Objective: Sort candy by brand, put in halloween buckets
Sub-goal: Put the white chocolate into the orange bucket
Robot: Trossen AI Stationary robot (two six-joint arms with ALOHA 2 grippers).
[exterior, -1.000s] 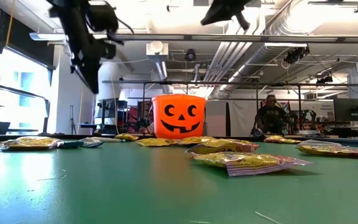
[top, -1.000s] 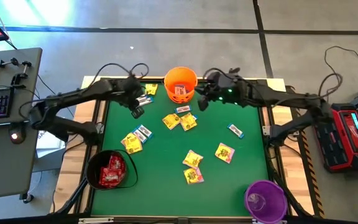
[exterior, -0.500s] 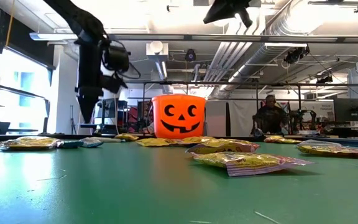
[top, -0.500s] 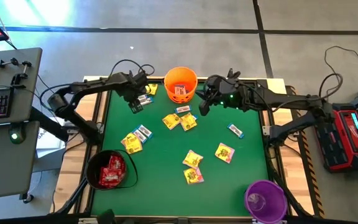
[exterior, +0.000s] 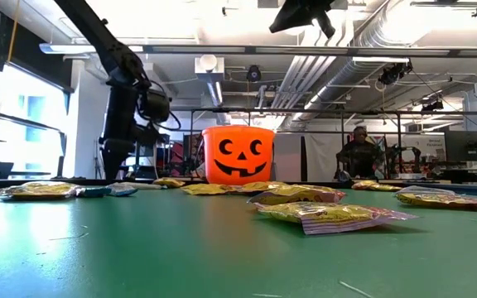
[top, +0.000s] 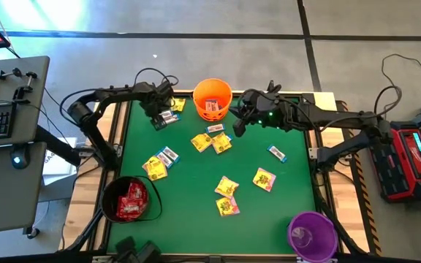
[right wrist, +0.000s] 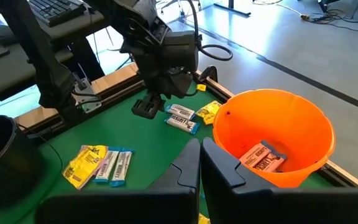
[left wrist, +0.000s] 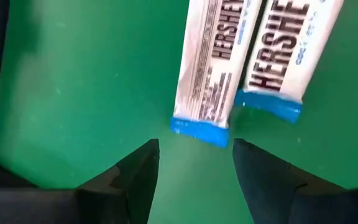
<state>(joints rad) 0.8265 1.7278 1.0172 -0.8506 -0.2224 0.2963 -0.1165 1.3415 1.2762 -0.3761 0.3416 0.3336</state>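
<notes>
Two white packets with blue ends (left wrist: pixel 229 56) lie side by side flat on the green table, left of the orange bucket (top: pixel 212 98); they also show in the high view (top: pixel 169 117). My left gripper (left wrist: pixel 194 158) is open, low over the table just short of their blue ends, touching nothing; it also shows in the high view (top: pixel 158 121). My right gripper (right wrist: pixel 201 163) is shut and empty, held high to the right of the orange bucket (right wrist: pixel 272 134), which holds a white-and-blue packet (right wrist: pixel 263 158). The black bucket (top: pixel 130 199) holds red packets. The purple bucket (top: pixel 312 235) stands at the near right.
Yellow packets (top: pixel 226 187) and white-and-blue packets (top: pixel 277 153) lie scattered over the table's middle. A yellow packet (top: pixel 177 104) lies just beyond the left gripper's two packets. A person (exterior: pixel 360 153) stands in the room behind the table.
My left gripper has come down from well above the table to just over it, and has gone a little toward the far edge, up to the two white packets.
</notes>
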